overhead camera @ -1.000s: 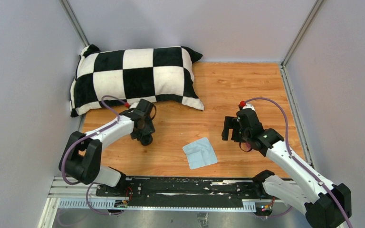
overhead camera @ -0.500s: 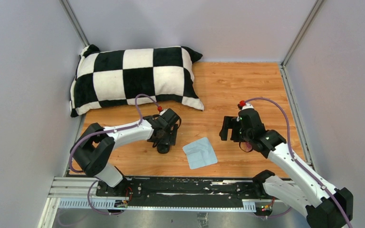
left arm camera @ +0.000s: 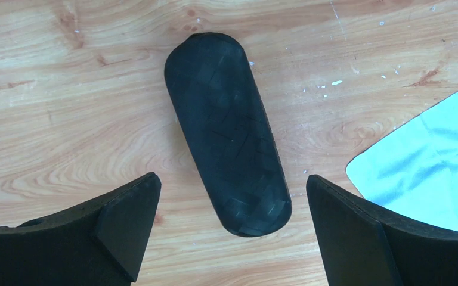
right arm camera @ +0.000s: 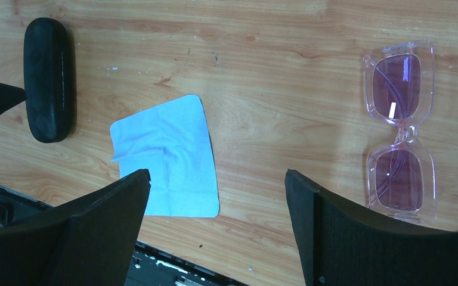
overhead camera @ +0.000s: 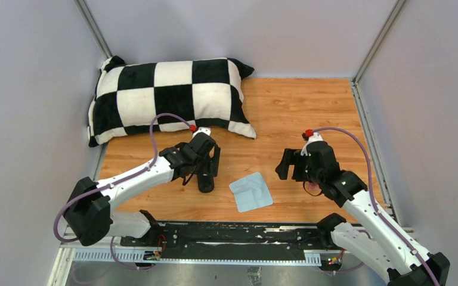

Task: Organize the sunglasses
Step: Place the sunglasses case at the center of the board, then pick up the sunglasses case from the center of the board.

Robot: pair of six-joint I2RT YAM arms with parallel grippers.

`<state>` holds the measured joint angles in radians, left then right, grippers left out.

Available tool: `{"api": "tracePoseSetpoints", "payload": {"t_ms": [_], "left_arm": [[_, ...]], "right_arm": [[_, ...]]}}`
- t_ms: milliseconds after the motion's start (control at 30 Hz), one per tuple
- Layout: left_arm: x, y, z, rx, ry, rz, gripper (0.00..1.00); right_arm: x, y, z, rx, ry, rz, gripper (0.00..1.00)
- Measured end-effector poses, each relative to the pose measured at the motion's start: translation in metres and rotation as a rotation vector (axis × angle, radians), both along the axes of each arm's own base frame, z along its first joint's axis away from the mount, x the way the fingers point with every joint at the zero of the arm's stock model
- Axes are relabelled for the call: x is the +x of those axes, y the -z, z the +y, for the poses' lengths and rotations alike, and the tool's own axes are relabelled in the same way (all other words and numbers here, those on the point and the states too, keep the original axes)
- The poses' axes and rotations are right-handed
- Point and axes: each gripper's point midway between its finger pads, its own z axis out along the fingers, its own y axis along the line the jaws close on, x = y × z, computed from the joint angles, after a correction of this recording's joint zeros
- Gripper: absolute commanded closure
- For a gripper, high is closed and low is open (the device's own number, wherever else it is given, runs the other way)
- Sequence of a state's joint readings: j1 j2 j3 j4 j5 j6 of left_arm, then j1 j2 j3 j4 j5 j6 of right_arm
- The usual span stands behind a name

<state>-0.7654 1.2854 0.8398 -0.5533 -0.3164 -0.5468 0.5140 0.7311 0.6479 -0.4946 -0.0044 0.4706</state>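
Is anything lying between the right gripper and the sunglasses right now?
Nothing visible does. The sunglasses lie uncovered beside the open right gripper; the blue cloth and black case lie toward its other side.

The left hand (left arm camera: pixel 229 199) and right hand (right arm camera: pixel 217 193) both hover, spread wide.

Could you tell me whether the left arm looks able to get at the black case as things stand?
Probably yes: the left gripper hangs open directly above the closed case, which lies alone on bare table, the blue cloth apart beside it.
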Motion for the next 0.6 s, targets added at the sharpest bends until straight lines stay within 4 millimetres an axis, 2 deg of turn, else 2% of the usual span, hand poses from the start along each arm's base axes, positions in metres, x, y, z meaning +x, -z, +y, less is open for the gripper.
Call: {"api": "tracePoseSetpoints", "payload": {"t_ms": [100, 233, 333, 400, 433, 500, 600], "left_arm": [[0.0, 0.006, 0.001, -0.006, -0.012, 0.015, 0.0], [-0.002, 0.03, 0.002, -0.009, -0.029, 0.073, 0.05], [-0.005, 0.05, 0.003, 0.002, -0.043, 0.128, 0.16], [-0.006, 0.059, 0.002, -0.004, -0.051, 0.155, 0.27], [-0.005, 0.06, 0.002, -0.011, -0.06, 0.158, 0.34], [-0.003, 0.06, 0.001, -0.026, -0.065, 0.159, 0.41], [0.001, 0.058, 0.001, -0.045, -0.061, 0.157, 0.44]], "right_arm": [[-0.001, 0.003, 0.0, 0.002, -0.001, 0.01, 0.11], [-0.003, 0.003, 0.002, 0.008, -0.01, 0.015, 0.12], [-0.007, 0.001, 0.0, 0.012, -0.011, 0.01, 0.12], [-0.009, -0.002, -0.001, 0.016, -0.01, 0.003, 0.12], [-0.01, -0.003, -0.003, 0.018, -0.008, -0.002, 0.12], [-0.013, -0.005, -0.004, 0.022, -0.005, -0.009, 0.12], [-0.015, -0.007, -0.005, 0.032, 0.0, -0.018, 0.12]]}}
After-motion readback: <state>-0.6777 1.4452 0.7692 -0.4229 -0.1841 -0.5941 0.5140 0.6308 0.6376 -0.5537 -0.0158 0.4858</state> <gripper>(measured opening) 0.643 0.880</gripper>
